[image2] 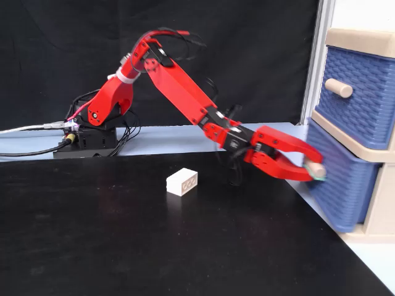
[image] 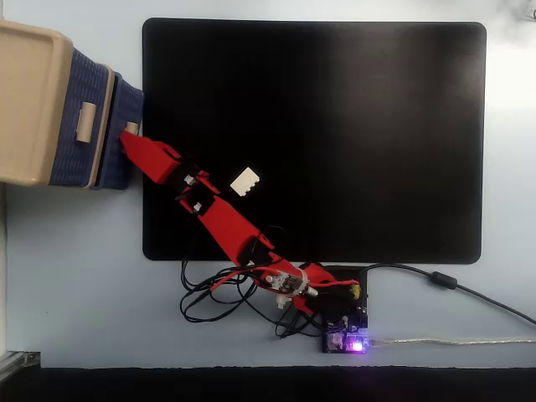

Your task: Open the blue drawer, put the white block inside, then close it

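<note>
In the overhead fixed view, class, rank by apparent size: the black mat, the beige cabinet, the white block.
1. black mat, by far the largest.
2. beige cabinet, partly cut off at the frame edge.
3. white block, smallest.

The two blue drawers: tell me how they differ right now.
The bottom drawer has the gripper at its handle; the top drawer is untouched, its handle free. In the top-down fixed view the bottom drawer juts further over the mat than the top one. Both are dark blue, with woven fronts, in one beige cabinet.
</note>
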